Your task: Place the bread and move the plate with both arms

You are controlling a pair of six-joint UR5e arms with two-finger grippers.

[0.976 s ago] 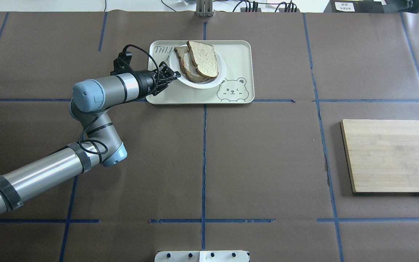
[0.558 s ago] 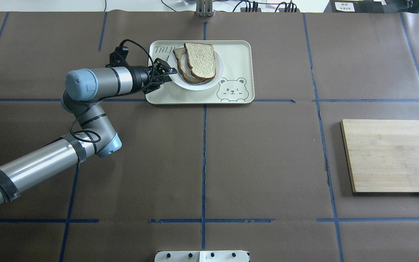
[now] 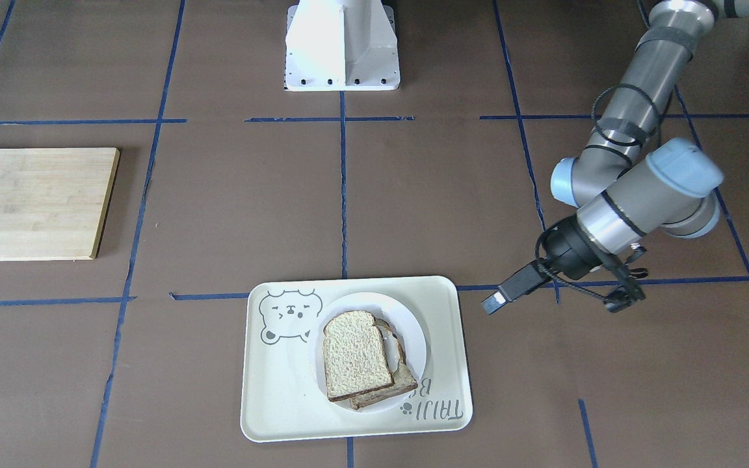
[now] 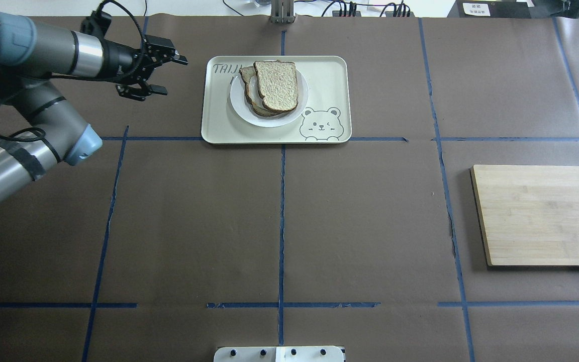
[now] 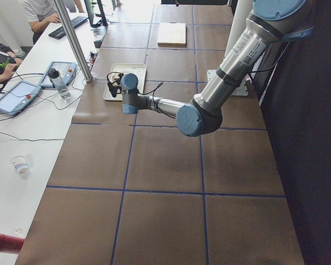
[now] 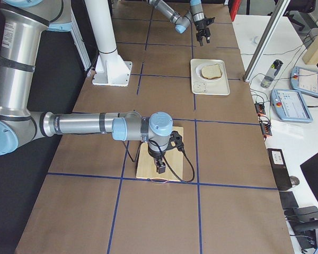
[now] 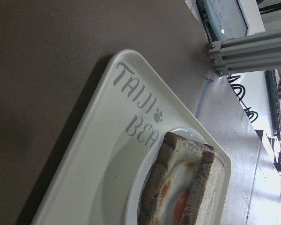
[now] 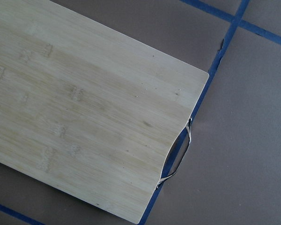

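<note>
Since the earlier overhead frames the left arm (image 4: 33,100) had pulled back from the plate's rim and swung away toward the robot's left. Its jaws had been at the plate's edge and now hung over bare brown surface (image 4: 279,226), well clear of the tray. The plate itself had hardly moved.

The right arm (image 6: 85,126) showed only in the exterior right view, its gripper (image 6: 160,166) poised over the bamboo cutting board (image 4: 541,216) at the surface's far right end. I cannot tell whether its jaws were apart or together.

The cream bear tray (image 4: 329,75) lay at the far middle of the surface. The white plate (image 4: 239,108) sat on it, toward its left half. The bread (image 4: 277,85) lay flat on the plate, on top of the egg slice (image 7: 178,187), with its long axis running roughly away from the robot.

The left gripper (image 4: 176,76) was empty, its 2 jaws spread wide and aimed toward the tray.

The bread looked placed, so withdrawing the left arm was probably the step left. The plate lay to the right of the left jaws, beyond the tray's short left rim. The left arm was much the nearer of the 2, and the right arm was well apart from the plate.
</note>
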